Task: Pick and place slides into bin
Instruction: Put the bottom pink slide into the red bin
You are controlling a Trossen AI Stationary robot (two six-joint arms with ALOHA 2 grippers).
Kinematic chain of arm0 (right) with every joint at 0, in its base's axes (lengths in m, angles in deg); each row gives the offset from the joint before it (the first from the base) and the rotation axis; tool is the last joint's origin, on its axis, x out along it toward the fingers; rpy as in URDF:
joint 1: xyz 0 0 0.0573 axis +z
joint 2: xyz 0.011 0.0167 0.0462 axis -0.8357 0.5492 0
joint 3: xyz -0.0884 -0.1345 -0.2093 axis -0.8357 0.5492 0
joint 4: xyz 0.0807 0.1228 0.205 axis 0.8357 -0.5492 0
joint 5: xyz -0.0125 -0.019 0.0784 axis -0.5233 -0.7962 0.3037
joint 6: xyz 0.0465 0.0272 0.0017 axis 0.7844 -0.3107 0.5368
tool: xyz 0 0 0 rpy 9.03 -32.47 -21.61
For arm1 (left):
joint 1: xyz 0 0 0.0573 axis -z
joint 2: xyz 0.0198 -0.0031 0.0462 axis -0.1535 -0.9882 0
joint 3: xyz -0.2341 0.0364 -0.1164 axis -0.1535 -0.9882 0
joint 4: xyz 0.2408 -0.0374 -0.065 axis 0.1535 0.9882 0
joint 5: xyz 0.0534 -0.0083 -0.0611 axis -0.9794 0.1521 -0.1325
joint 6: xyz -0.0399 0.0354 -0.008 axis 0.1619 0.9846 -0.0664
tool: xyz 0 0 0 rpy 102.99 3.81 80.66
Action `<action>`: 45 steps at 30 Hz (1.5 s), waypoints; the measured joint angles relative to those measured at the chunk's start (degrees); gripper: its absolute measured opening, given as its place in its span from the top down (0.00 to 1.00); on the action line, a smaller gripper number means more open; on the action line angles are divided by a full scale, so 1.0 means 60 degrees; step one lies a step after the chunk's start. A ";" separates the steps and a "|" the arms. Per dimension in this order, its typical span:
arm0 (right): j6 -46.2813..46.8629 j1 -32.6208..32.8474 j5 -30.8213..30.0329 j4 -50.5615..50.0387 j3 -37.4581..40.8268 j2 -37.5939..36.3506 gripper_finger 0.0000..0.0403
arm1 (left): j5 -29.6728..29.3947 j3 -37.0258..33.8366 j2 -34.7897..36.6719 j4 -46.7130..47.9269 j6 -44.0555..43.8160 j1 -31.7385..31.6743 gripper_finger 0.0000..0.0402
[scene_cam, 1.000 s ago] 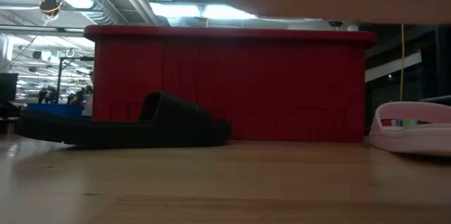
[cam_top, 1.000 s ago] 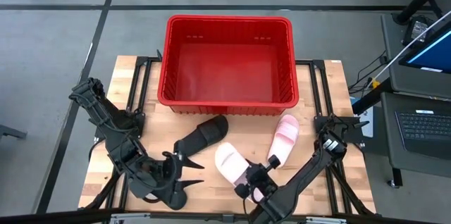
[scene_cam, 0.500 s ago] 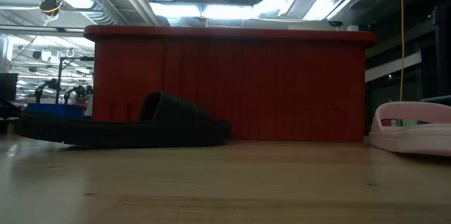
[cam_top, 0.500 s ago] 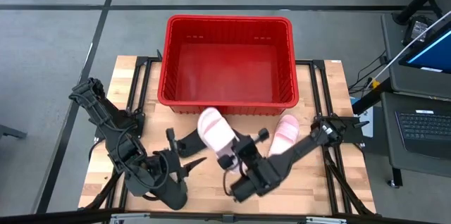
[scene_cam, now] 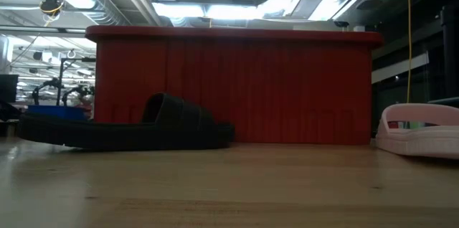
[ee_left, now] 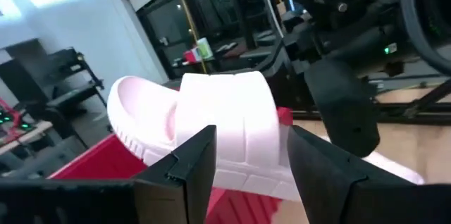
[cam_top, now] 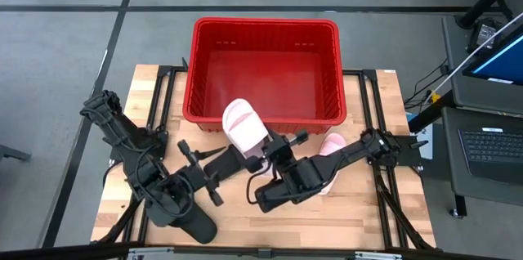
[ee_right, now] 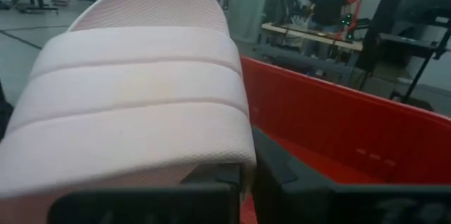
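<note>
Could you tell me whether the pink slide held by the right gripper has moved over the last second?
Yes. In the high view the held pink slide has travelled from the table's near edge toward the red bin, now overlapping its near wall, carried by the right gripper.

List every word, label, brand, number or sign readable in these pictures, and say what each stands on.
None can be read.
Large red plastic lattice bin: no label shows.
Pale pink slide sandal held in the right gripper: plain ribbed strap, no brand.
Laptop screen beside the table: too small to read.
</note>
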 joint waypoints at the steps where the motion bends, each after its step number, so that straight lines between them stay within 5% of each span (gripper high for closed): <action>1: -0.0050 -0.0035 0.0000 0.0075 0.0000 0.0000 0.96 | 0.0063 0.0000 0.0000 -0.0007 0.0089 -0.0055 0.58; 16: -0.0535 -0.0164 -0.0021 0.0510 -0.0004 0.0000 0.96 | 0.0455 0.0000 -0.0845 -0.0260 0.2421 -0.0846 0.58; 22: -0.0463 -0.0188 -0.0026 0.0541 -0.0004 0.0000 0.96 | -0.0447 0.0000 -0.1169 -0.0261 0.3180 -0.1055 0.58; 45: -0.0487 -0.0127 0.0296 0.0774 -0.0007 -0.0007 0.96 | -0.0752 0.0000 -0.1268 -0.0472 0.4220 -0.2019 0.58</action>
